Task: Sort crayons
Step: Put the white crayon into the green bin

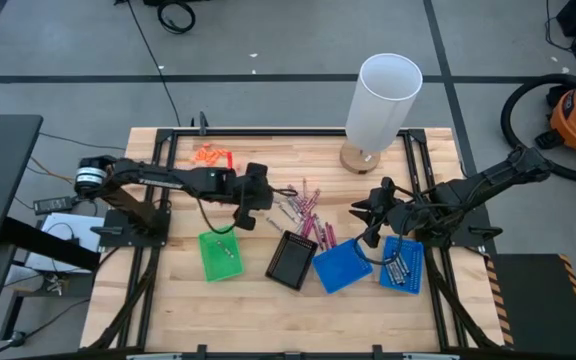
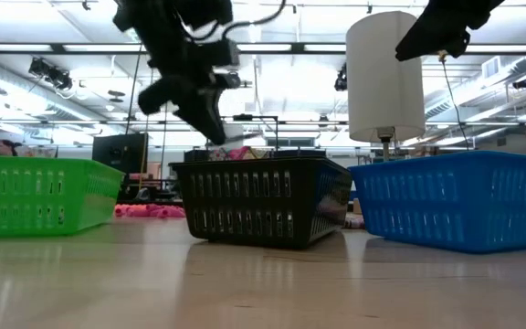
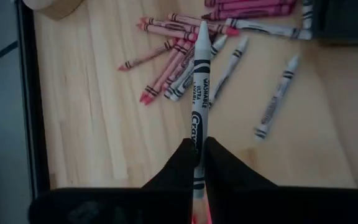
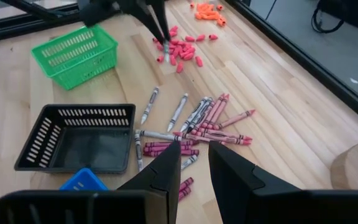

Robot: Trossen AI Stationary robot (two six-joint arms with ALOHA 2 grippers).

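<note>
A grey crayon (image 3: 199, 87) is pinched in the left end effector (image 3: 197, 163) above the loose crayons (image 4: 191, 127) beside the black basket (image 4: 79, 138), which looks empty. The right end effector (image 4: 194, 163) hovers spread near the blue basket (image 1: 342, 267).

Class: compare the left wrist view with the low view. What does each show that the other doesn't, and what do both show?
Left wrist view only: the left gripper shut on a grey crayon, above loose pink and grey crayons on the wooden table.
Low view only: the green basket, blue basket, white cylinder and the room behind.
Both: the left gripper and part of the black basket.
</note>
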